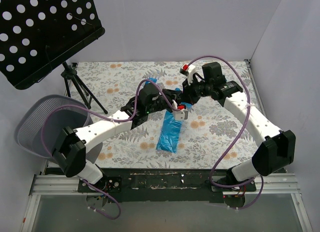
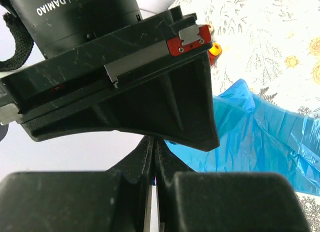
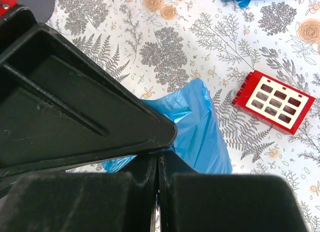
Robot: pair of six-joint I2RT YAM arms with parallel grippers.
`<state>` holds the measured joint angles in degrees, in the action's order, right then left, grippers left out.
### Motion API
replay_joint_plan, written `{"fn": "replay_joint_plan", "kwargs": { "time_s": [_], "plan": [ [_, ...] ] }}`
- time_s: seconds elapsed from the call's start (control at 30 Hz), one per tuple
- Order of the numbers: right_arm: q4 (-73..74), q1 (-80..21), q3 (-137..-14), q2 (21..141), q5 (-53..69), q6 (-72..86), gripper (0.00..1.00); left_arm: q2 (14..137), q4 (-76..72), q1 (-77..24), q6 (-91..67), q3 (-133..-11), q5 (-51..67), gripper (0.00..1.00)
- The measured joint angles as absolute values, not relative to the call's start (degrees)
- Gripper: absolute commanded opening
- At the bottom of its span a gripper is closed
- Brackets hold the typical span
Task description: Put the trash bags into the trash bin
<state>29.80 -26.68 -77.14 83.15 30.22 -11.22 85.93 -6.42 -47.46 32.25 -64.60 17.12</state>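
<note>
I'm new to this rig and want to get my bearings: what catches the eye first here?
The bright blue trash bag hangs above the middle of the floral table, with the left claw and right claw both shut, meeting at its top end. At the left edge sits the grey mesh trash bin, and a black perforated music stand looms in the far left corner.

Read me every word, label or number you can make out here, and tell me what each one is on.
"DAMIAO": white print on the left arm's black motor housing, left wrist view.
Characters above it, cut by the frame edge: unreadable.
Blue trash bag, red toy block, music stand: no text visible.
</note>
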Motion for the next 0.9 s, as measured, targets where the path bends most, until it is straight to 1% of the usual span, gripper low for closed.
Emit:
{"fn": "replay_joint_plan", "kwargs": {
  "time_s": [0.27, 0.5, 0.6, 0.73, 0.9],
  "plan": [
    [30.9, -26.9, -81.0, 83.7, 33.2, -7.3, 0.01, 87.9, -7.0, -47.2, 33.7, -65.3, 11.7, 0.00],
    [32.9, -25.5, -84.4, 84.2, 34.3, -6.6, 0.01, 85.8, -7.2, -47.2, 33.3, -63.2, 12.3, 0.00],
    [31.9, -25.6, -83.2, 84.1, 35.4, -7.7, 0.01, 85.3, -7.4, -47.2, 33.1, -62.6, 12.3, 0.00],
    [29.8, -26.9, -78.4, 82.9, 34.9, -8.9, 0.01, 86.8, -6.8, -47.2, 33.6, -63.7, 12.4, 0.00],
    [27.6, -29.5, -75.2, 81.8, 29.4, -10.5, 0.01, 89.2, -6.8, -46.4, 33.6, -65.6, 14.0, 0.00]
  ]
}}
